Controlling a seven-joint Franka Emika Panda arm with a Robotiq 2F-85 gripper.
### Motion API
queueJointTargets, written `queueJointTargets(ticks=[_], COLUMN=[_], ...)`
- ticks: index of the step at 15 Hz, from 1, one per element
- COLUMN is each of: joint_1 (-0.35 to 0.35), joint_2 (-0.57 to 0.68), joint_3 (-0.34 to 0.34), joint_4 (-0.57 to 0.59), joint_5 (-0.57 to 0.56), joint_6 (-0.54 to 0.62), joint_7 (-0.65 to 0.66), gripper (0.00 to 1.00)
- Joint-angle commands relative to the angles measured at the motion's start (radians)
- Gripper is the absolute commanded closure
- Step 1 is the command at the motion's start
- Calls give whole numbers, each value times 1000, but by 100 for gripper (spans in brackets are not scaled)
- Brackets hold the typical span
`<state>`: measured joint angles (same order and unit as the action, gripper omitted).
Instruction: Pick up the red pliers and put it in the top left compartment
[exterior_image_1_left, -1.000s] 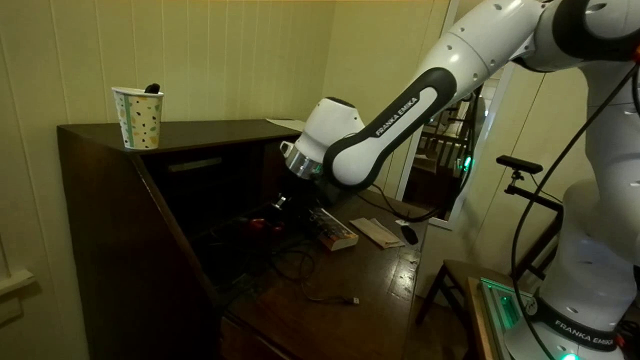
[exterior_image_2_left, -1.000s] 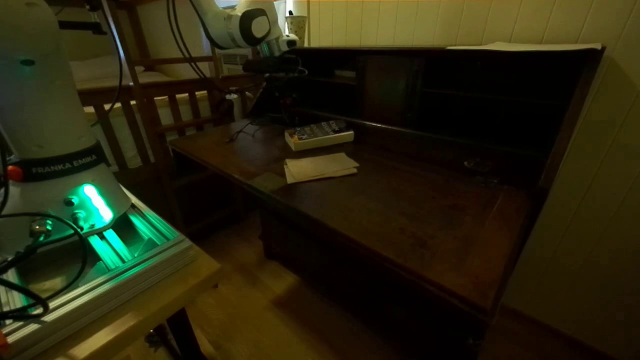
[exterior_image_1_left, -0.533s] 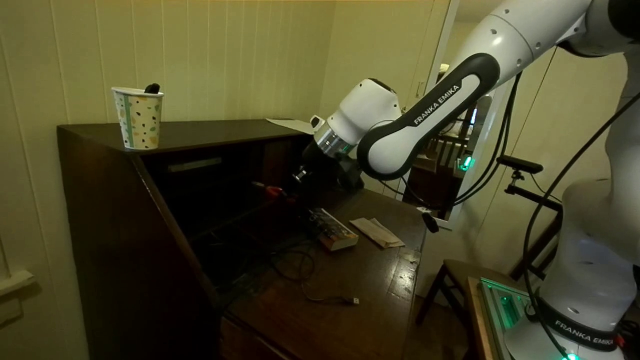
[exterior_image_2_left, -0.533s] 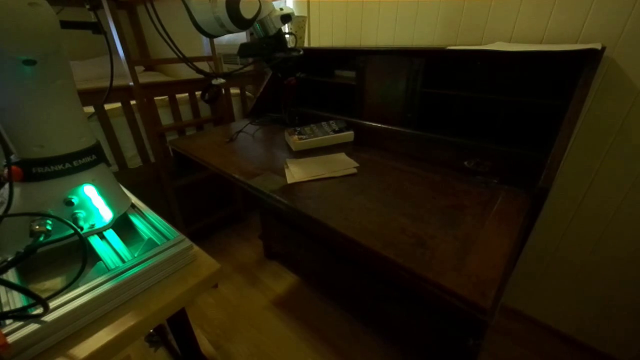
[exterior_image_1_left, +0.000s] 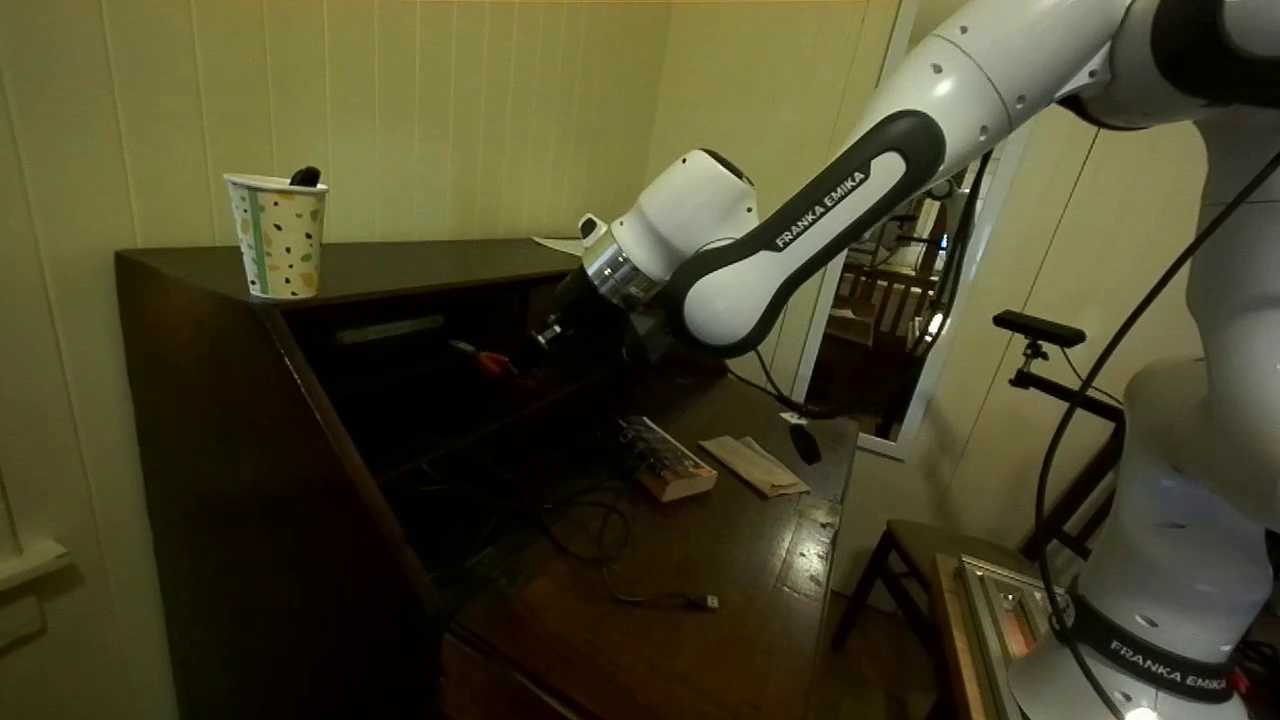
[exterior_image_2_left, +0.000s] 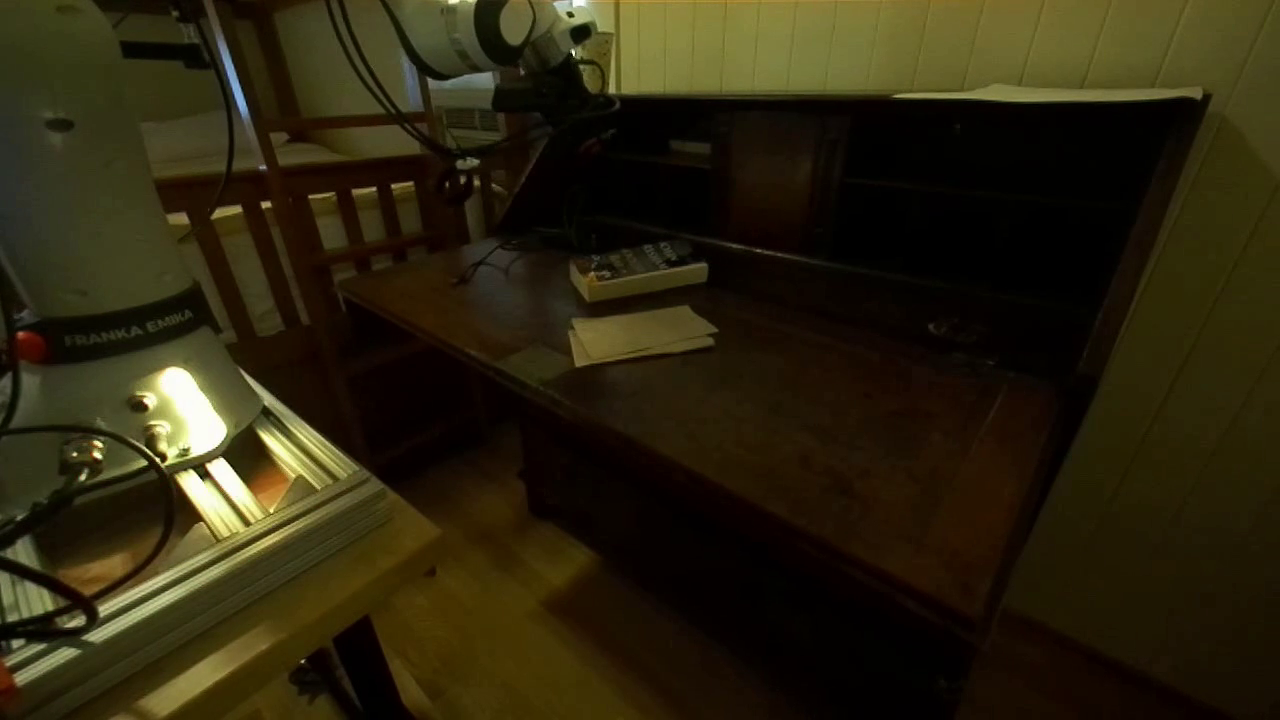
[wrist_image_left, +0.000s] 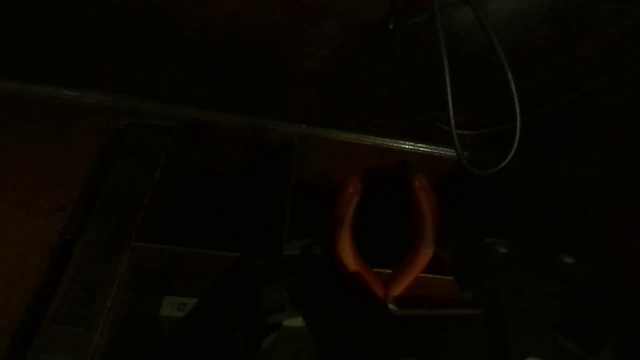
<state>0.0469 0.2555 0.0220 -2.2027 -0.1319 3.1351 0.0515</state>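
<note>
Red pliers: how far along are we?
Pick looks done: the red pliers are up off the desktop. In hand: the carry, with the arm holding them at the dark hutch; whether they're inside yet, I can't tell. Left, apparently: set them down in the top left compartment and let go.

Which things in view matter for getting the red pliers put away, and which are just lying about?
For the job:
- red pliers
- gripper, holding them
- top left compartment, dark inside

Just lying about:
- book
- folded papers
- USB cable
- patterned cup
- pale sheet
</note>
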Motion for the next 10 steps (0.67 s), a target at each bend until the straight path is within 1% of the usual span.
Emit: queueJointTargets(ticks=[1,2,3,4,6,7,8,9,10], joint_1=[11,-6,-50,-2,-21,-23,-28,-7,-7], joint_2=[133,162,180,116,160,171,185,195,203], joint_3=[-5,26,76,16,44,48,60,33,35], joint_4=[174,211,230,145,192,202,210,219,226], joint_5=[-2,43,37,36,41,42,48,42,42], joint_6=[-10,-19,-21,-5,-6,-6,9,24,30], joint_7=[2,-32,-32,-28,-31,-31,-31,-20,-23], gripper=[71,71,71,46,46,71,71,71,71])
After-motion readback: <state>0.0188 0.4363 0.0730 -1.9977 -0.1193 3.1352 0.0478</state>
